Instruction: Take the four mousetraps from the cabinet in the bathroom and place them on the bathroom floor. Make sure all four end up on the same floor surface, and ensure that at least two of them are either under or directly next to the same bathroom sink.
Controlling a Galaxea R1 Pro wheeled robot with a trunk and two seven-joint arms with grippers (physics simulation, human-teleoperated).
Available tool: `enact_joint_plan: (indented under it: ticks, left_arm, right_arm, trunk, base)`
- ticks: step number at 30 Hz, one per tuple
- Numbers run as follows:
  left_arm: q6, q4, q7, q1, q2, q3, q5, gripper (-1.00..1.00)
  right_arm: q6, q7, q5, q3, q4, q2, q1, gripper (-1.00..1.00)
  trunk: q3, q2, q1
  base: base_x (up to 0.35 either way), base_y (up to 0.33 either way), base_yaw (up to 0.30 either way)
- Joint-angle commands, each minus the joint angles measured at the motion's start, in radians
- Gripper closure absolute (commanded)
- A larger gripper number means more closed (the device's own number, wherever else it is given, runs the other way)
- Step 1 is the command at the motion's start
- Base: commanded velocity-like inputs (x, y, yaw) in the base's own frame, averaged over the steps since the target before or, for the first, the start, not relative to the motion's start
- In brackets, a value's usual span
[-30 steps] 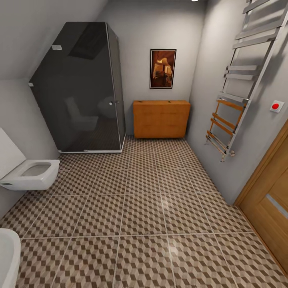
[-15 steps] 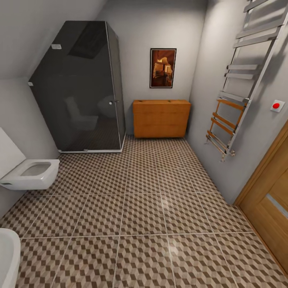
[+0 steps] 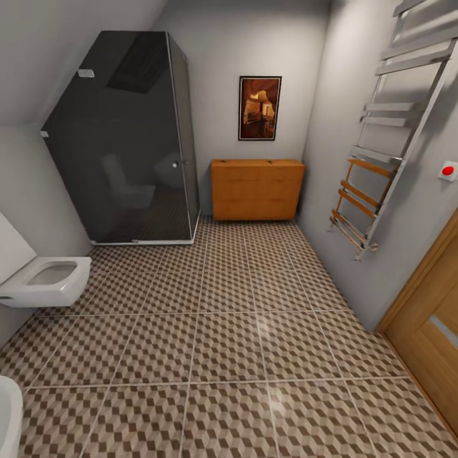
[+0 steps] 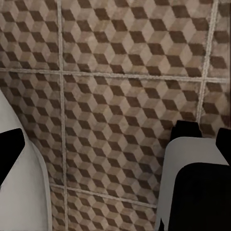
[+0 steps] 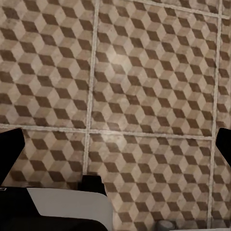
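The orange-brown cabinet (image 3: 257, 189) stands against the far wall, its drawer fronts closed and small dark shapes on its flat top. The cube-patterned bathroom floor (image 3: 229, 331) stretches from me to it. The shapes are likely mousetraps, and the sink's rim is in view at lower left. In the left wrist view my left gripper (image 4: 120, 149) hangs over floor tiles (image 4: 120, 96), its dark fingertips (image 4: 9, 154) wide apart at the picture's edges with nothing between them. My right gripper (image 5: 120, 154) is likewise open above bare tiles (image 5: 144, 72).
A dark glass shower cabin (image 3: 124, 140) fills the far left corner beside the cabinet. A white wall-hung toilet (image 3: 44, 283) juts out at left, and a white rounded rim (image 3: 7, 413) shows at lower left. A towel-rail ladder (image 3: 375, 159) and a wooden door (image 3: 426, 343) line the right wall.
The whole head view has shifted slightly: the camera has moved a little forward, so the toilet sits further left and lower. Nothing in the room itself has moved.
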Motion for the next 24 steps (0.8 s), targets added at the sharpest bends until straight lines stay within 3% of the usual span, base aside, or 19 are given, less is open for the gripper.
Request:
enact_joint_plan:
  ticks: [1, 24]
  left_arm:
    - [-0.001, -0.002, 0.003, 0.000, 0.001, -0.009, 0.008, -1.00]
    - [0.001, -0.001, -0.002, 0.000, 0.001, -0.009, 0.006, -1.00]
  right_arm:
    - [-0.003, -0.004, -0.005, 0.008, 0.001, 0.000, -0.001, -1.00]
    - [-0.002, -0.004, -0.004, 0.009, 0.001, 0.001, -0.001, -1.00]
  trunk:
    - [-0.001, -0.001, 0.001]
    - [-0.001, -0.001, 0.001]
  base:
    - [0.300, 0.000, 0.000]
    - [0.325, 0.000, -0.006]
